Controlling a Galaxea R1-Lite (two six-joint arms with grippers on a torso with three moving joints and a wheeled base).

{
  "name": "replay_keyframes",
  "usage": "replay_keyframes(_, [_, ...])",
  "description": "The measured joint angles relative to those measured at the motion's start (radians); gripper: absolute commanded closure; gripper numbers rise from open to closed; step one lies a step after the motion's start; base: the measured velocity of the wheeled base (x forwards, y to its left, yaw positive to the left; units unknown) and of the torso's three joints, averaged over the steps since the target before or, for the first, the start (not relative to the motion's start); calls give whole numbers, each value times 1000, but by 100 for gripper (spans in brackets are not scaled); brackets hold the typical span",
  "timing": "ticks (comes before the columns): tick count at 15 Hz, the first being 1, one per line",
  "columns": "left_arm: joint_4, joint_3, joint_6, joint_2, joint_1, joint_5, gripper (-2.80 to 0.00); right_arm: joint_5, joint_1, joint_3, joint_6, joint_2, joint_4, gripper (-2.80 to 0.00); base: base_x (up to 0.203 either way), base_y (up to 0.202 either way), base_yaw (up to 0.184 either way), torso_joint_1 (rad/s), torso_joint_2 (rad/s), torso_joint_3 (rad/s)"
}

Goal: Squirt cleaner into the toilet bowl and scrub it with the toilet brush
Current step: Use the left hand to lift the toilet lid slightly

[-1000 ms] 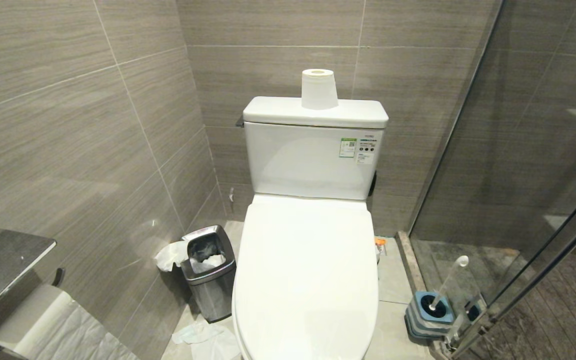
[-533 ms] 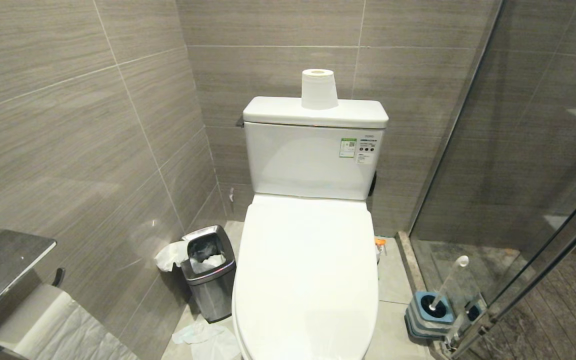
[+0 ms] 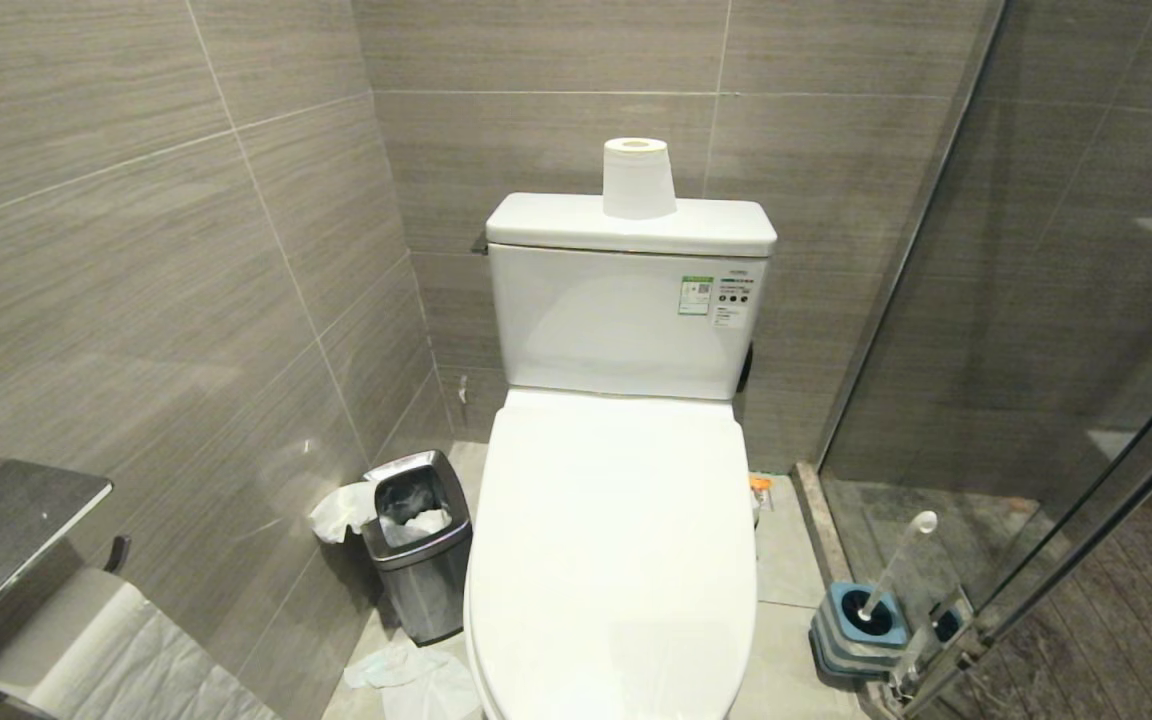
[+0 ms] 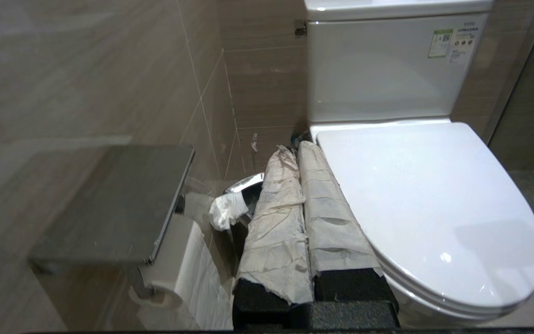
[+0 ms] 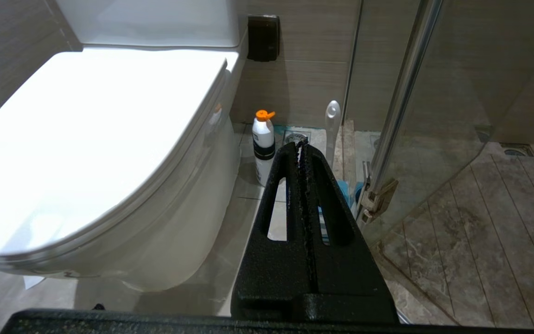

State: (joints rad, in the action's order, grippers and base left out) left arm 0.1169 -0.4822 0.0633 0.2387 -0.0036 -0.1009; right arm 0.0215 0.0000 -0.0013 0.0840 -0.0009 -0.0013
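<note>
step: nothing started, toilet bowl [image 3: 616, 560] has its lid down
left gripper [image 4: 295, 153]: pinched together, empty, beside the lid
right gripper [image 5: 300, 144]: pinched together, empty
toilet brush [image 3: 894, 568]: in its holder, floor right of the toilet
next: I'd guess lift the lid

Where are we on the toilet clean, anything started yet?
Nothing looks done: the toilet lid is down, so the bowl is covered. The brush stands in its holder and the orange-capped bottle sits on the floor. Both the left gripper and right gripper are shut and empty. Left: lift lid, squirt, scrub.
</note>
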Motion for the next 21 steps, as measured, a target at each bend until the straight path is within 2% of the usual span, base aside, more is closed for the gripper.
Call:
replay_keyframes(8, [-130,-224,28,335,0,0,0,-1,0,0,0,0,0,0,0,0,0,0,0,0])
replay_keyframes(14, [-141,-352,70,531,-3,-3,0,-1,0,0,0,0,0,0,0,0,0,0,0,0])
replay_keyframes(17, [-143,-364,75,601,-37,0,0,-1,0,0,0,0,0,0,0,0,0,0,0,0])
replay_keyframes(21, [-169,-374,71,698,-125,8,0,0,0,0,0,0,0,0,0,0,0,0,0,0])
